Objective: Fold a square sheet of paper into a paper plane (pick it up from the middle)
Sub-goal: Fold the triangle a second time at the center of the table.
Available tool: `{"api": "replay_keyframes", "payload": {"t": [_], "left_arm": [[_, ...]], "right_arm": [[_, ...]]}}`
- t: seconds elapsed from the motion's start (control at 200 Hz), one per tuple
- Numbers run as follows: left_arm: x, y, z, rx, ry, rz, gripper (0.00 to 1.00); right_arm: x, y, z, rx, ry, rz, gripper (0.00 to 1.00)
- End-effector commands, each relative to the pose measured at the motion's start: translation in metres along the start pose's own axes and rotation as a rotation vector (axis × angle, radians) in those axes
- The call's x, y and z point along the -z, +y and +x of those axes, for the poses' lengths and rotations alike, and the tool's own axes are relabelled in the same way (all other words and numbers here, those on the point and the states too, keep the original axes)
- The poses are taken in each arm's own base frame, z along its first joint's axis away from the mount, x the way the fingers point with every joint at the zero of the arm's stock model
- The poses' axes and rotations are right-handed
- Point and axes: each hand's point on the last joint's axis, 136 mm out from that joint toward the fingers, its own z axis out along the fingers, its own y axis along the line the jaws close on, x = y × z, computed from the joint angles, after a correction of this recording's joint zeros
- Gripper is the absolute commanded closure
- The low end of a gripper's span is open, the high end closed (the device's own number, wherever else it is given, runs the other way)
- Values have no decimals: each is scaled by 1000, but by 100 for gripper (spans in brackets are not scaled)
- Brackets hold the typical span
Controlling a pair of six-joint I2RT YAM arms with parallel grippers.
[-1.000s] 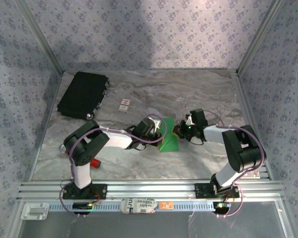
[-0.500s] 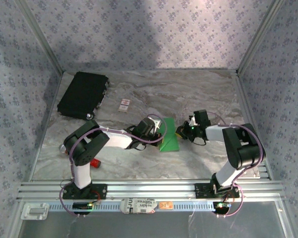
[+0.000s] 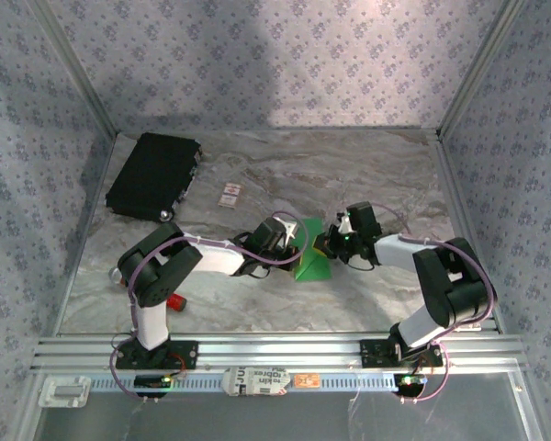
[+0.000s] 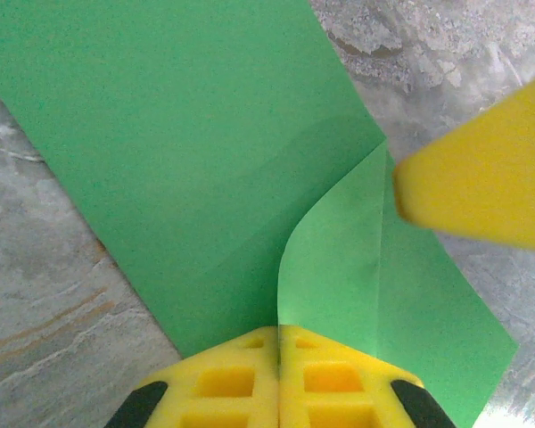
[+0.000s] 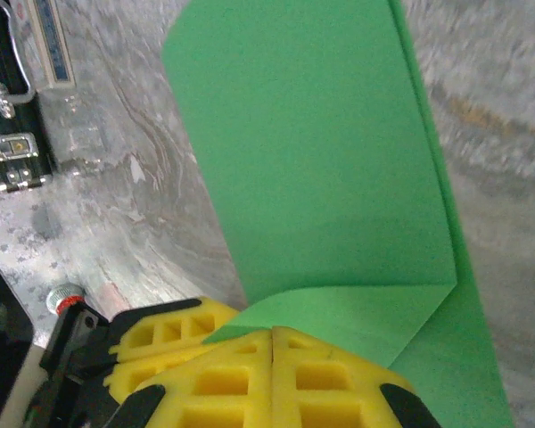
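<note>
Okay, square sheet of paper (image 3: 314, 265) sits mid-frame, top view; left gripper (image 4: 279, 330) pinches a lifted flap, right gripper is shut and empty. Light, floppy, probably tears easily, so I hold the edge gently.

From above, the left end effector (image 3: 297, 246) and right end effector (image 3: 327, 243) cover part of the square sheet of paper (image 3: 314, 266), so its folds cannot be made out. A red object (image 3: 175, 300) lies mostly hidden beneath the left arm (image 3: 158, 266). Marks on a small white card (image 3: 229, 194) are too small to read. At the right wrist, the black case (image 5: 4, 107) is cut by the left edge, the worktop (image 5: 508, 178) at right is blurred, and the sheet's lifted flap vanishes behind that end effector's pressed-together jaws.
</note>
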Motion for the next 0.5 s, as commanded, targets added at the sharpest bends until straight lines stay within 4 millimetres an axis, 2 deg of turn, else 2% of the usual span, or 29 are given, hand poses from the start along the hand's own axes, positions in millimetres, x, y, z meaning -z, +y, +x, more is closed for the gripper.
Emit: {"api": "replay_keyframes", "payload": {"t": [0.0, 0.225, 0.365, 0.495], "left_arm": [[-8, 26, 37, 42, 122, -76, 94], [-8, 26, 38, 41, 126, -79, 94], [-8, 26, 36, 41, 124, -78, 94], [-8, 26, 37, 40, 127, -80, 94]], "right_arm": [[-6, -6, 10, -30, 32, 3, 100], [-16, -20, 19, -46, 70, 32, 100], [-16, -38, 21, -70, 67, 88, 100], [-13, -28, 19, -59, 56, 59, 100]]}}
